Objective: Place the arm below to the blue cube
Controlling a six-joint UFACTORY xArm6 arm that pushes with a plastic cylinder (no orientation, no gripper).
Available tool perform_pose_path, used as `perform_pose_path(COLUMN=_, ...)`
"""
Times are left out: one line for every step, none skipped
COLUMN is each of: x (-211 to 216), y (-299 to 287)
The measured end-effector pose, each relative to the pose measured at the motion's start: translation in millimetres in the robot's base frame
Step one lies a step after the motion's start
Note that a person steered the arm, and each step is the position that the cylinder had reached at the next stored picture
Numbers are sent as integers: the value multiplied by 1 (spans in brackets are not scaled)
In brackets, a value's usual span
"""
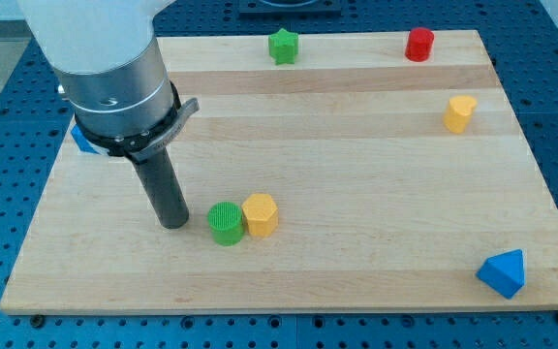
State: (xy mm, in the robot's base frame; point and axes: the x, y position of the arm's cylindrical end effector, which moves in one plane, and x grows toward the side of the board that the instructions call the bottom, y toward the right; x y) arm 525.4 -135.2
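Wooden board (289, 281) seen from above. Far left: blue cube (82, 142), mostly hidden behind the arm, at the board's left edge. My tip (173, 224) sits below and to its right, just left of a green cylinder (226, 223) touching a yellow block (260, 214). No claw fitted, only the rod. Task approx. half done; tip needs to go left, directly under the cube.
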Motion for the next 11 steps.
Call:
perform_pose_path(x=0, y=-9)
perform_pose_path(x=0, y=-30)
perform_pose_path(x=0, y=-37)
perform_pose_path(x=0, y=-37)
perform_pose_path(x=0, y=-45)
perform_pose_path(x=0, y=-61)
perform_pose_path(x=0, y=-83)
perform_pose_path(x=-15, y=-108)
perform_pose_path(x=-32, y=-121)
perform_pose_path(x=-54, y=-130)
perform_pose_path(x=-75, y=-138)
